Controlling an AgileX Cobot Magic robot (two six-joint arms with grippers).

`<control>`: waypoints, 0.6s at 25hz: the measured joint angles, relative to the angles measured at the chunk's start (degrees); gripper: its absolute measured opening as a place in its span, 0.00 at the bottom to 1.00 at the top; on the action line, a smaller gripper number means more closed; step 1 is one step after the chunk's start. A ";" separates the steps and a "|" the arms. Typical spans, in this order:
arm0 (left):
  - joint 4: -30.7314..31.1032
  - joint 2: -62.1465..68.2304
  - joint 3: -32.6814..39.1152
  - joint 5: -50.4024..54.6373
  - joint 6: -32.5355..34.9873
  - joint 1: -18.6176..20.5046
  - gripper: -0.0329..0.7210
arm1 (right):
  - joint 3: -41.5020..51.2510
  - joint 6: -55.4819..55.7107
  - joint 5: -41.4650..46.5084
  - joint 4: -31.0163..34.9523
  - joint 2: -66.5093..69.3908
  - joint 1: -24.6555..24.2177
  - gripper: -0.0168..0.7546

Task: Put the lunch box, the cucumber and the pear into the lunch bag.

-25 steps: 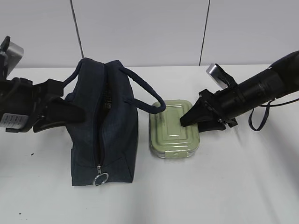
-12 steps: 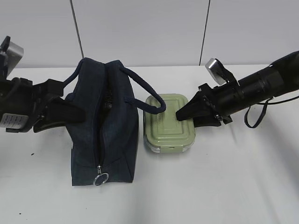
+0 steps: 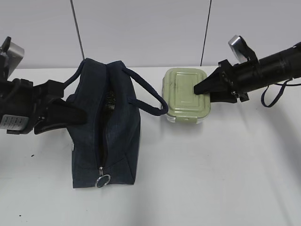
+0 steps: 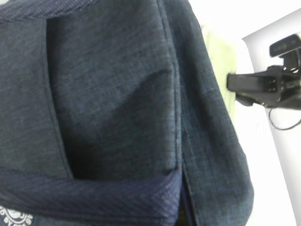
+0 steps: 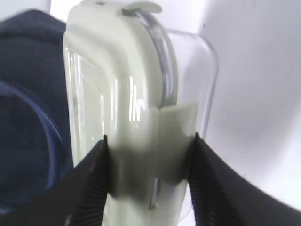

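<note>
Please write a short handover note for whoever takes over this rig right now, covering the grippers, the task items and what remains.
Right gripper: shut on the lunch box, holding it off the table to the right of the lunch bag.
Left gripper: pressed against the bag's left side; the wrist view shows mostly fabric, so open or shut cannot be told.
Lunch bag: upright on the table, its top zipper open and the ring pull at the near end.
Cucumber and pear: not in any view.
Done: lunch box grasped and raised.
Left: put the box into the bag, then find and load the cucumber and pear.
</note>
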 joint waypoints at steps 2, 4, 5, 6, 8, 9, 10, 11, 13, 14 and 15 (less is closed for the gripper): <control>0.00 0.00 0.00 0.00 0.00 0.00 0.02 | -2.09 0.64 0.05 0.63 0.00 -0.53 0.50; 0.00 0.00 0.00 0.02 0.00 0.00 0.02 | -4.22 1.00 0.15 2.10 0.00 -0.76 0.50; 0.00 0.00 0.00 0.02 0.00 0.00 0.02 | -5.33 1.26 0.15 3.46 0.00 -0.88 0.50; 0.00 0.00 0.00 0.02 0.00 0.00 0.02 | -6.40 1.70 0.15 4.64 0.00 -0.88 0.50; 0.00 0.00 0.00 0.07 0.00 0.00 0.02 | -8.22 2.77 0.29 6.40 0.00 -0.88 0.50; 0.00 0.00 0.00 0.07 0.00 0.00 0.02 | -9.09 3.21 0.54 7.40 0.00 -0.88 0.50; 0.00 0.00 0.00 0.07 0.00 0.00 0.02 | -9.39 3.59 0.64 8.40 0.00 -0.88 0.50; 0.00 0.00 0.00 0.09 0.00 0.00 0.02 | -9.70 3.72 0.77 9.05 -0.11 -0.88 0.50; 0.00 0.00 0.00 0.14 0.00 0.00 0.02 | -9.93 3.86 0.77 10.20 -0.71 -0.62 0.50; 0.00 0.00 0.00 0.14 0.00 0.00 0.02 | -9.93 3.97 0.77 10.46 -1.08 -0.33 0.50; 0.00 0.00 0.00 0.14 0.00 0.00 0.02 | -9.93 3.97 0.77 10.71 -1.43 -0.04 0.50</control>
